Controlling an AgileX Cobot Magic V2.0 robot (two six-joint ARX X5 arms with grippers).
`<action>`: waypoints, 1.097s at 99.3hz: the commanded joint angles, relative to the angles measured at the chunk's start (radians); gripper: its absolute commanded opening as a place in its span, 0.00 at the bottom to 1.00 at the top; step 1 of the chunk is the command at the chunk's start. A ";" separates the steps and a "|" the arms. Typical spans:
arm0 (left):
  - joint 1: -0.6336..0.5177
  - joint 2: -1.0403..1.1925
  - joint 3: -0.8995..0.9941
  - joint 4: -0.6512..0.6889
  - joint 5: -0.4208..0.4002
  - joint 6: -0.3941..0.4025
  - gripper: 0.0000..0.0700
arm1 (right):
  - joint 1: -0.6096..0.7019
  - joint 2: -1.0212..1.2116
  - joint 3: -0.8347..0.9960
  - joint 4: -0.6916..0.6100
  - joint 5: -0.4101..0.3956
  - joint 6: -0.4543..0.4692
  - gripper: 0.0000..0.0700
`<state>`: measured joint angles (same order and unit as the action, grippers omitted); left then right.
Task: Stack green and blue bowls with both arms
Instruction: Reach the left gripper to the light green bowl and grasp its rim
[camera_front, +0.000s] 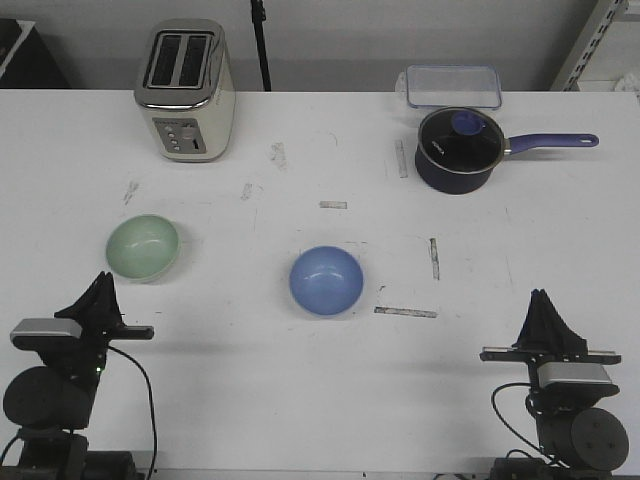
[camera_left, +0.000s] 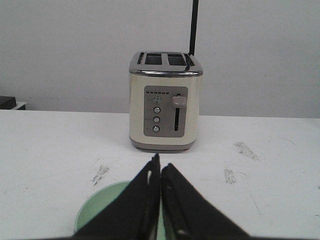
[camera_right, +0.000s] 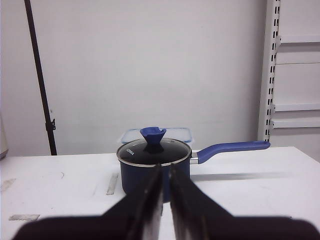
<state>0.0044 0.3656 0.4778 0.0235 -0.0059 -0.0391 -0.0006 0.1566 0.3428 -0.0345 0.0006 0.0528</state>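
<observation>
Green bowl (camera_front: 143, 247) at table's (camera_front: 300, 390) left, blue bowl (camera_front: 326, 280) near centre, well apart, both upright. Left gripper (camera_front: 100, 290) raised on the near side of the green bowl, right gripper (camera_front: 542, 305) at near right; both pairs of fingers pressed together, holding nothing. Toaster (camera_front: 186, 90) and saucepan (camera_front: 460, 148) at far edge.

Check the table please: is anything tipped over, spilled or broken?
Nothing stands out. The green bowl and blue bowl sit upright and apart, the toaster and lidded saucepan stand normally. The table only shows scuff marks and tape strips.
</observation>
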 joint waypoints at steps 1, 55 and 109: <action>0.001 0.076 0.066 -0.023 -0.006 -0.011 0.00 | 0.000 -0.002 0.000 0.011 0.000 0.010 0.02; 0.002 0.735 0.554 -0.497 0.016 -0.033 0.00 | 0.000 -0.002 0.000 0.011 0.000 0.010 0.02; 0.254 0.970 0.764 -0.733 0.260 -0.264 0.01 | 0.000 -0.002 0.000 0.011 0.000 0.010 0.02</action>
<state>0.2230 1.3212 1.2243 -0.6926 0.2447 -0.2832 -0.0006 0.1566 0.3428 -0.0341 0.0006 0.0528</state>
